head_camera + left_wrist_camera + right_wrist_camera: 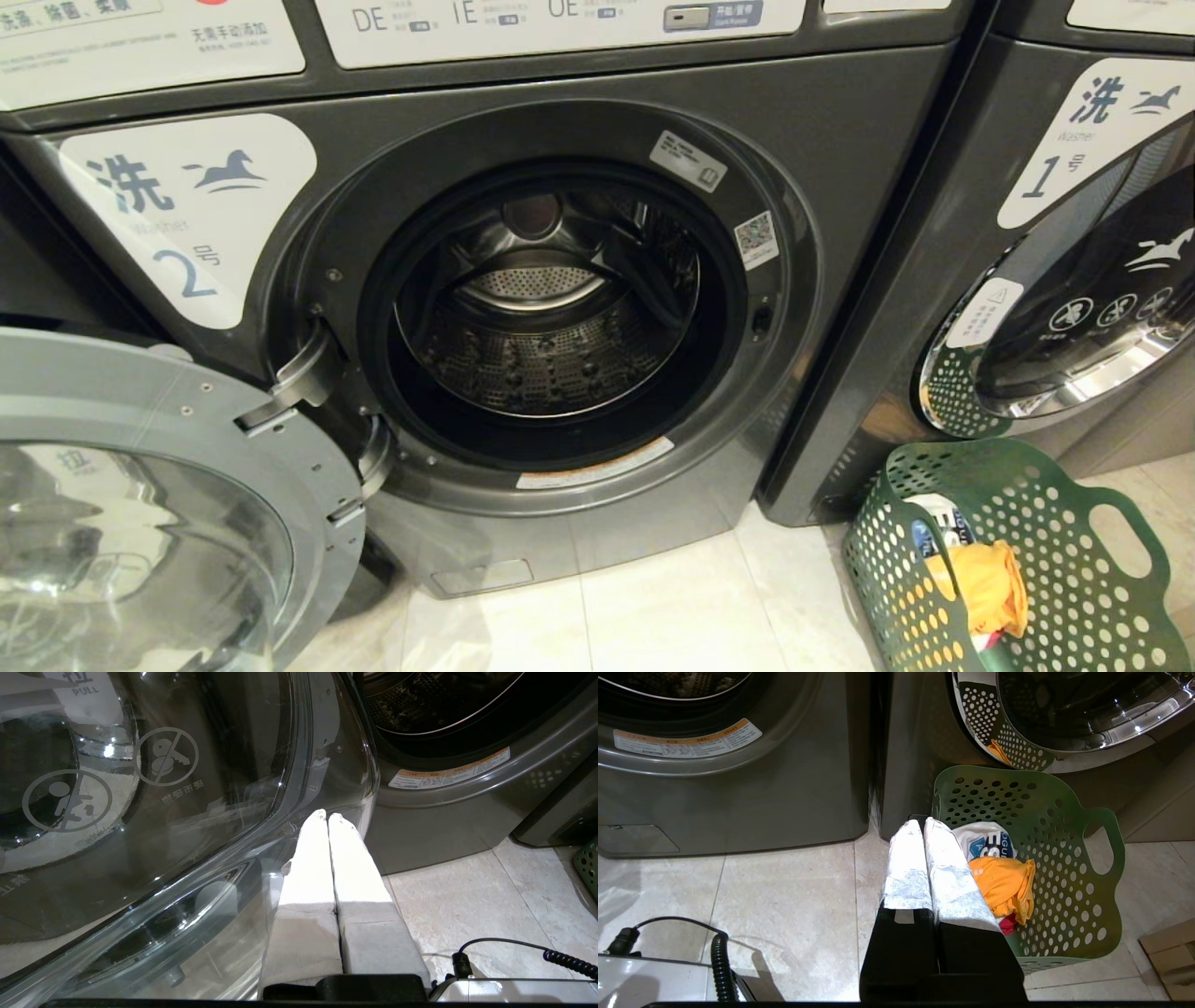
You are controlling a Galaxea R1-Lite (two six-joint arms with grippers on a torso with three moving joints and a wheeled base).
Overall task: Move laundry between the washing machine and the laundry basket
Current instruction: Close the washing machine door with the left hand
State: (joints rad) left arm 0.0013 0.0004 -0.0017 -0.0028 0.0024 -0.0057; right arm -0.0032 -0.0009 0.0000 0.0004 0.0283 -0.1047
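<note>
We find the washing machine (pixel 560 308) drum apparently empty, door open. Clothes (pixel 1001 884) lie in the laundry basket (pixel 1069 858). Left gripper (pixel 327 817) and right gripper (pixel 920 823) closed, empty; transfer unstarted.

Washing machine (pixel 523 308) straight ahead on the floor (pixel 672 607), door (pixel 140 504) swung out to the left, drum (pixel 546 317) behind the round opening. Second machine (pixel 1074 261) just to the right, touching or nearly so, with the laundry basket (pixel 1074 579) on the floor in front of it. Clothes (pixel 985 583) in the basket, against its left wall.
</note>
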